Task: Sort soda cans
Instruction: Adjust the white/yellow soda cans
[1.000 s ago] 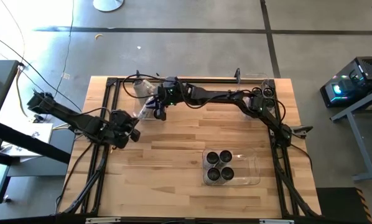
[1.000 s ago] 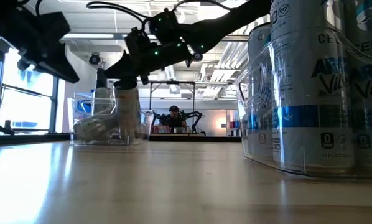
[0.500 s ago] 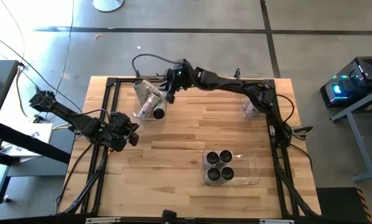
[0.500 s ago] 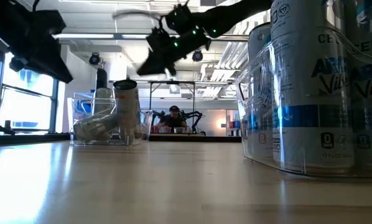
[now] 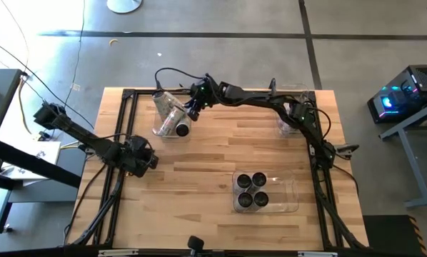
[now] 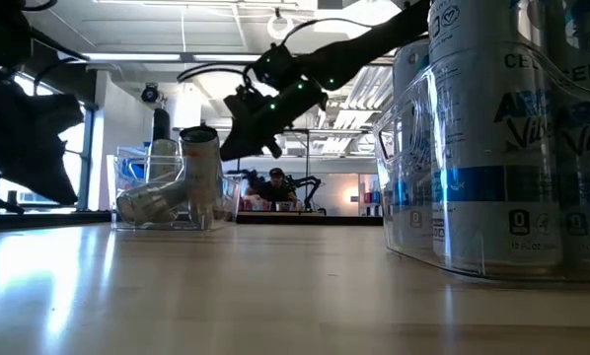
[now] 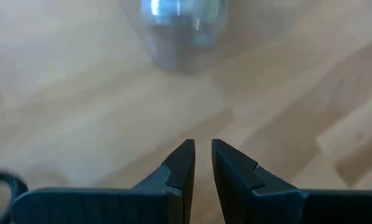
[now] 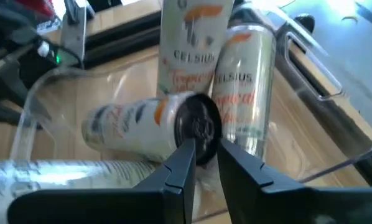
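Observation:
A clear bin (image 5: 162, 106) at the table's far left holds soda cans with orange labels. In the low view one can (image 6: 201, 177) stands upright at the bin and another (image 6: 147, 203) lies on its side inside. My right gripper (image 5: 192, 112) hangs shut just above the bin's right side, tipped down at the cans. In its wrist view the fingers (image 8: 201, 152) sit just before a can's dark end (image 8: 198, 127); I see no touch. My left gripper (image 5: 149, 163) is shut and low over bare wood near the left edge. Several cans (image 5: 252, 190) stand in a near-right bin.
The near-right bin (image 5: 289, 197) fills the low view's right side with its blue-labelled cans (image 6: 492, 148). Another clear bin (image 5: 290, 123) sits at the far right beside my right arm. Black frame rails run along the table's edges. Bare wood lies between the bins.
My right gripper has moved off the upright can at the bin's near end and swung toward the far edge, then sunk a little and tipped down toward the bin. The can stays standing. My left gripper has dropped lower, toward the table's left edge.

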Motion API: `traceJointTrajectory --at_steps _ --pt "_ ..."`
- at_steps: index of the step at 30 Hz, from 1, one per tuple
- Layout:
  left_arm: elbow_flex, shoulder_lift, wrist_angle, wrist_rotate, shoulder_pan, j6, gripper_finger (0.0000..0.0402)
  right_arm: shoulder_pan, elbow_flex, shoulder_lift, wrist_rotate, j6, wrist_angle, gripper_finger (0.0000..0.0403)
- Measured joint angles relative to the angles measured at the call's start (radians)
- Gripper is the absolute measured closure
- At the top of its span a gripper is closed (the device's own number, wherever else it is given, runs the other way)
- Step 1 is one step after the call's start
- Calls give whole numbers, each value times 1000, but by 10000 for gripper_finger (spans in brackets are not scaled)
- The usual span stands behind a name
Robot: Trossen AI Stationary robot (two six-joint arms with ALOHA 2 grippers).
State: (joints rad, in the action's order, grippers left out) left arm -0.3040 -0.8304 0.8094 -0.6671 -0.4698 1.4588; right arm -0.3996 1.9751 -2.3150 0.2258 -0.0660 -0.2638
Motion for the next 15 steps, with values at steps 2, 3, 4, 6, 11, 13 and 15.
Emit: traceJointTrajectory --at_steps 2,3,4,6,11,13,15 --pt "1 -5 3 -53 1 -13 354 1 0 2 -21 -9 23 341" --pt "2 -7 4 -79 4 -25 354 1 1 3 -24 -11 30 341" --pt "2 -8 3 -106 9 -41 354 1 1 3 -24 -16 36 341" --pt "2 -9 0 -160 22 -74 354 0 1 3 -28 -24 42 341" --pt "2 -9 0 -249 68 -129 354 0 2 -6 -34 -24 43 341" --pt "2 -9 4 -251 86 -135 354 1 1 -8 -53 -23 40 341" --pt "2 -9 6 -246 103 -135 354 1 1 -8 -58 -23 45 341"
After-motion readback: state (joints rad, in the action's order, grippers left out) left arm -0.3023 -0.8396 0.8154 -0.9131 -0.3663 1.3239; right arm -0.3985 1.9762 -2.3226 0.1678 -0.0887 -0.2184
